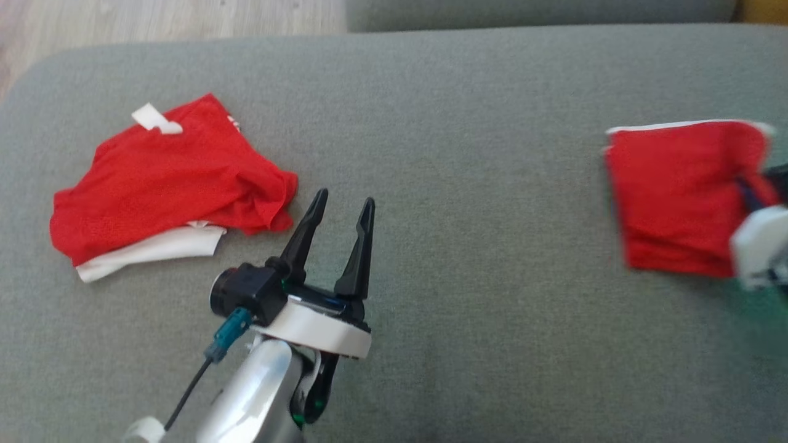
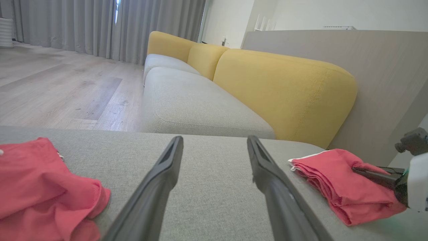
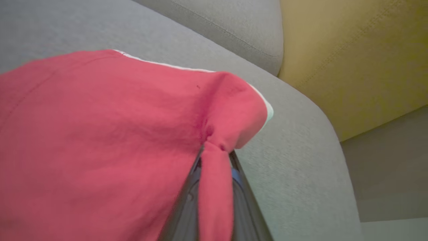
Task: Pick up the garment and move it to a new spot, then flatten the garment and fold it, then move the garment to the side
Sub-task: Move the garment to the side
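A folded red garment (image 1: 677,197) with a thin white edge lies at the right of the grey cushion (image 1: 468,123). My right gripper (image 1: 750,189) comes in from the right edge, blurred, and is shut on the garment's right side. The right wrist view shows a pinch of the red garment (image 3: 100,134) bunched between the two fingers of my right gripper (image 3: 214,151). My left gripper (image 1: 345,198) hovers open over the cushion's middle, holding nothing. From the left wrist, my left gripper (image 2: 215,139) points between the folded garment (image 2: 334,180) and the crumpled one.
A second red garment (image 1: 166,178) with white trim lies crumpled at the cushion's left, just left of my left fingertips, also seen as the crumpled garment (image 2: 36,187). Beyond stand a sofa's yellow backrests (image 2: 284,90), its grey seat (image 2: 194,107) and wooden floor (image 2: 60,87).
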Robot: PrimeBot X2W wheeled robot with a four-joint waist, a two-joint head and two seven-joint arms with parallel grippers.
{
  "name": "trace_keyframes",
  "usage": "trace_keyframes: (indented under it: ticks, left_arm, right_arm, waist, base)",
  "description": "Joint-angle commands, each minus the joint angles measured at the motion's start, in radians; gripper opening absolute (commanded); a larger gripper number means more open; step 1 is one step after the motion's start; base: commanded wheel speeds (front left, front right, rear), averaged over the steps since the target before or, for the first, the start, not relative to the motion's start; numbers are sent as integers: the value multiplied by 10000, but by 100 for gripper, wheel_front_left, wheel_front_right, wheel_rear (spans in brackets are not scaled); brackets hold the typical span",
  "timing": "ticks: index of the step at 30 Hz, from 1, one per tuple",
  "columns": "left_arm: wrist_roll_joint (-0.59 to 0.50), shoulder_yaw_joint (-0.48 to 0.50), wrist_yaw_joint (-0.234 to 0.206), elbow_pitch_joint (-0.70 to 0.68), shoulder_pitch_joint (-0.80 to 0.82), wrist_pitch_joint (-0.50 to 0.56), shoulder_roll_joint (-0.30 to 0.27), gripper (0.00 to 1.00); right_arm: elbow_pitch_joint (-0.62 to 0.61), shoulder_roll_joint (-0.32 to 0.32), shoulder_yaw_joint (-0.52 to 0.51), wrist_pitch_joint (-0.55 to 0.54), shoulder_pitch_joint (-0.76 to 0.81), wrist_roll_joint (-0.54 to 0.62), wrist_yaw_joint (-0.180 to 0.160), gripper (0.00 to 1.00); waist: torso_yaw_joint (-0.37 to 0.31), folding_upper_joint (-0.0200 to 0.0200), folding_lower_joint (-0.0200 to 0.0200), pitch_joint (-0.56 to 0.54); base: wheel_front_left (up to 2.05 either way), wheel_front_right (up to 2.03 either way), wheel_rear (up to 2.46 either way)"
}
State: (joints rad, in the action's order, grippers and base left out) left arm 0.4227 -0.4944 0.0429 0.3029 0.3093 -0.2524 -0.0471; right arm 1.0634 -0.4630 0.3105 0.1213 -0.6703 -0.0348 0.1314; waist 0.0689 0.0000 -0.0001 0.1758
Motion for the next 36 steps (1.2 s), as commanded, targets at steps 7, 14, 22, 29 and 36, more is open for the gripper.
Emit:
trace_keyframes:
  ticks: [7,14,22,29,36]
  left_arm:
    - [-19,292,26,-366,788,-93,-32,100]
    - [-74,398,72,-407,969,-93,-32,100]
    - [-122,464,76,-404,1026,-93,-32,100]
    - [-158,660,108,-228,945,-93,-32,100]
    - [-223,1097,115,-198,556,-93,-32,100]
  right_arm:
    - [-514,-2500,1031,-449,-337,-1318,-7,0]
    - [-306,-3379,1003,-700,-472,-1873,-7,0]
    - [19,-3404,571,-578,-738,-1915,-7,51]
    - [178,-3013,120,-241,-1028,-1526,-7,100]
    - [-260,-1916,-369,452,-1061,-1320,-7,100]
  waist:
    - [406,0,1,821]
    - [522,0,1,1120]
    - [498,0,1,1204]
    - [367,0,1,803]
    - [134,0,1,-200]
  base:
    - [0,0,0]
    - [0,0,0]
    - [0,0,0]
    - [0,0,0]
    - [0,0,0]
